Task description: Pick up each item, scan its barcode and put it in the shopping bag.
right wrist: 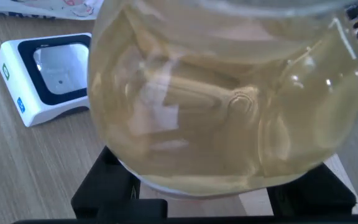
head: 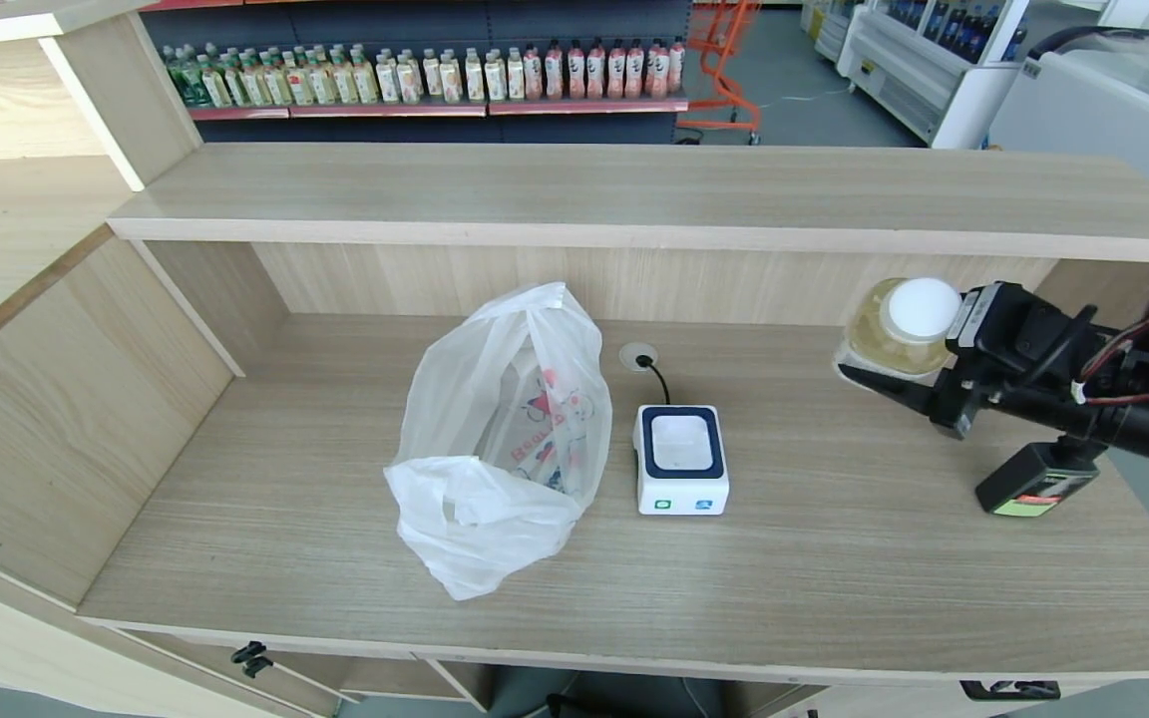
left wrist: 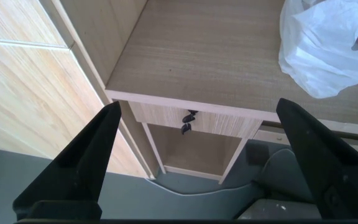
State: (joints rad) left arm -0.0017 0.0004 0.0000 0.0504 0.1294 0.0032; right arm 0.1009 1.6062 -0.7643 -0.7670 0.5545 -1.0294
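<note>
Grips bottle (head: pixel 919 311) in right gripper (head: pixel 889 359), jaws closed around it. Locate scanner (head: pixel 682 459) leftward and lower; shopping bag (head: pixel 505 429) farther left, beyond scanner.

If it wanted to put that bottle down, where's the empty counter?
Widest bare patch: right of the scanner, below the held bottle. Also left of the shopping bag to the side wall, and along the front edge. Tight between shopping bag and scanner.

Open counter (head: pixel 884 538) rt of scanner (head: pixel 682 459), bag (head: pixel 500 439) just left, ledge (head: pixel 634 189) over rear
</note>
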